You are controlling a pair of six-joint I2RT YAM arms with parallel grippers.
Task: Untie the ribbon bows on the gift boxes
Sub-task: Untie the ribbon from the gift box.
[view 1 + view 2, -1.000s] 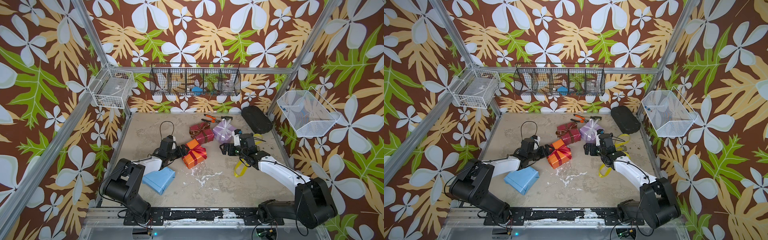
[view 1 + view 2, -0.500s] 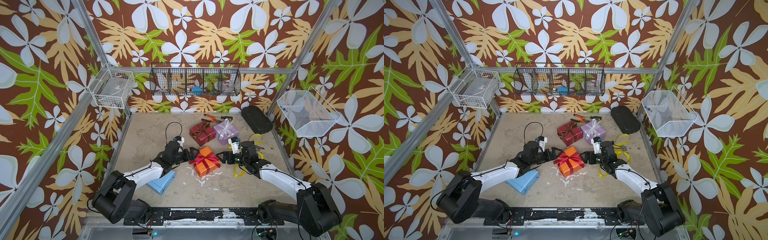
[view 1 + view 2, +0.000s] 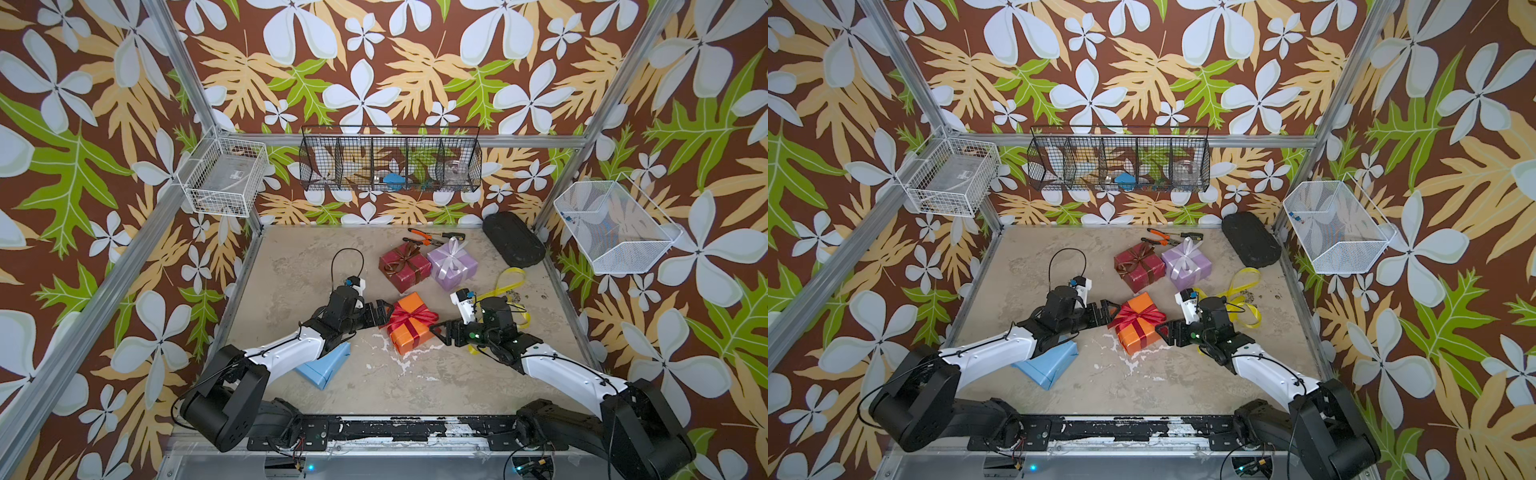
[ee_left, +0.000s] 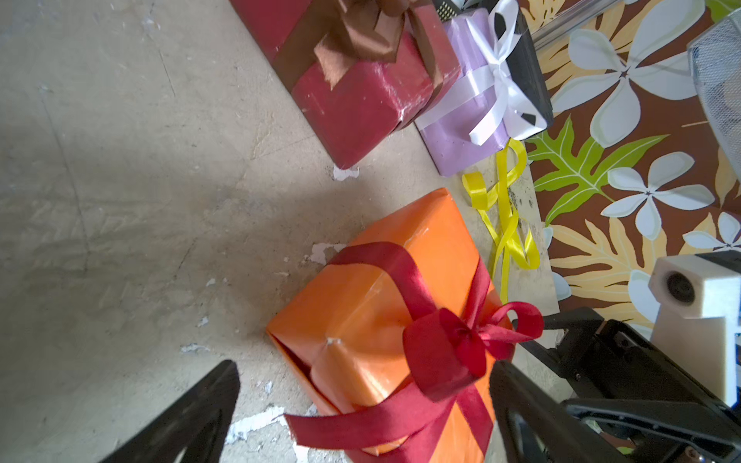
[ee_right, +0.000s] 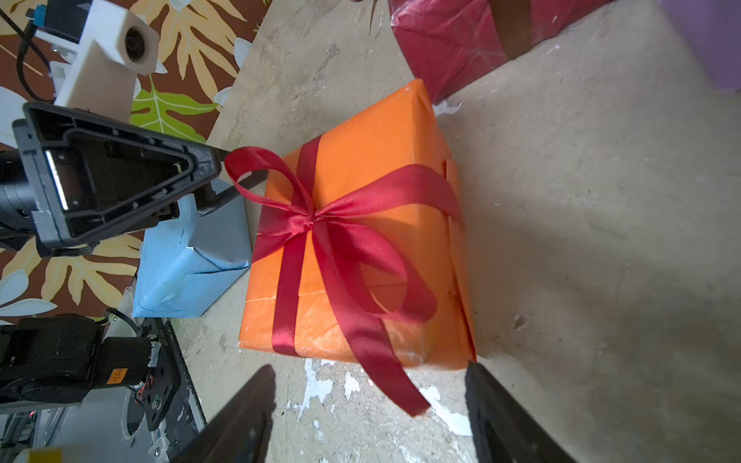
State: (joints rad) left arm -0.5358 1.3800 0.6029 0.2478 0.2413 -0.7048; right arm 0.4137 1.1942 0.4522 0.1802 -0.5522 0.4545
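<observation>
Red bow (image 3: 409, 316) sits on top of the orange box (image 3: 409, 338), shiny satin on glossy paper. Left gripper (image 3: 387, 314) at its 9 o'clock, right gripper (image 3: 437, 331) at 3, the left wide open, the right partly open, both holding nothing. Loose tail (image 5: 385, 360) points toward the right one, so I'd guess it's nearer for the pull.

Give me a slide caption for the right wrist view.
Open right gripper faces the orange gift box, its red ribbon bow tied.
</observation>
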